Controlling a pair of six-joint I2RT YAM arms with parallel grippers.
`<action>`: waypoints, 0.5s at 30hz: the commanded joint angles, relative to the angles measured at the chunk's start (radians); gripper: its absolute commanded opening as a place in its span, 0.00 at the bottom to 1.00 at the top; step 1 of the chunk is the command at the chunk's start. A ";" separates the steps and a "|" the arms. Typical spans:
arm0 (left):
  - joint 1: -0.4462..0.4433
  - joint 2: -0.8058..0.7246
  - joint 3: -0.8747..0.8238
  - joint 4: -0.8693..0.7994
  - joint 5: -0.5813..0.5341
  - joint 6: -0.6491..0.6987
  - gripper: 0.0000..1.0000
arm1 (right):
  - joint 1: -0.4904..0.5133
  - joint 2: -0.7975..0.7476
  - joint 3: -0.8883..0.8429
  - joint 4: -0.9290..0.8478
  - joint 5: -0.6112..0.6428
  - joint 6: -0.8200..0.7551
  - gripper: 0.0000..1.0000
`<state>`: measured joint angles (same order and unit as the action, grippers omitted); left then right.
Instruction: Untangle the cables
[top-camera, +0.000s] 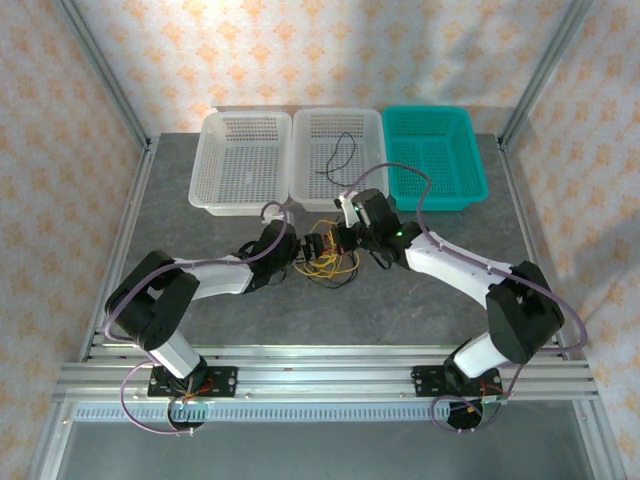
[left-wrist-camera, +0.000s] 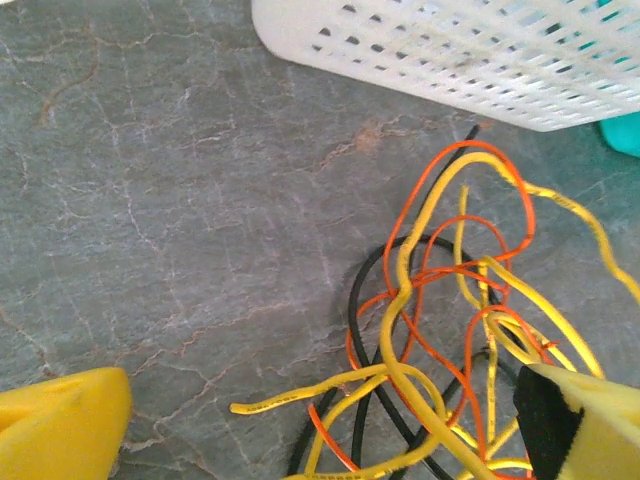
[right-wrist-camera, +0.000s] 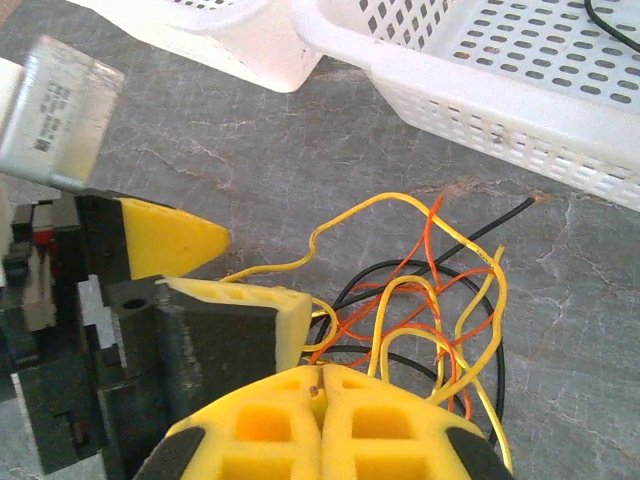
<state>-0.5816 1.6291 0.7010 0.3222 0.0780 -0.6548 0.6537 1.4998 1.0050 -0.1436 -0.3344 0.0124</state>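
Note:
The cables (top-camera: 330, 264) are a tangle of yellow, orange-red and black wires lying on the grey table between the two arms. In the left wrist view the cables (left-wrist-camera: 450, 330) spread under and between the wide-apart yellow fingers (left-wrist-camera: 60, 425) of my open left gripper (left-wrist-camera: 320, 425). My right gripper (right-wrist-camera: 320, 378) is shut, with a short wire end pinched at the seam of its pads, just above the cables (right-wrist-camera: 430, 290). From above, the left gripper (top-camera: 303, 250) and right gripper (top-camera: 340, 240) meet at the tangle. A lone black cable (top-camera: 340, 155) lies in the middle basket.
Three baskets stand in a row at the back: a white basket (top-camera: 213, 200), a middle white basket (top-camera: 298, 196) and a teal basket (top-camera: 480, 188). The middle basket's wall (left-wrist-camera: 450, 70) is close behind the tangle. Metal frame posts stand at the table's sides.

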 joint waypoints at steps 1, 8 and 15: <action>0.006 0.028 0.034 0.000 -0.012 -0.012 0.99 | -0.005 -0.050 0.043 -0.019 -0.002 -0.020 0.00; 0.007 0.062 0.038 -0.031 -0.042 -0.019 0.99 | -0.018 -0.098 0.057 -0.042 0.024 -0.028 0.00; 0.008 0.084 0.030 -0.045 -0.056 -0.016 0.99 | -0.054 -0.143 0.090 -0.087 0.028 -0.050 0.00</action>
<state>-0.5816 1.6913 0.7193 0.3038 0.0582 -0.6582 0.6125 1.3998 1.0496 -0.2070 -0.3294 -0.0109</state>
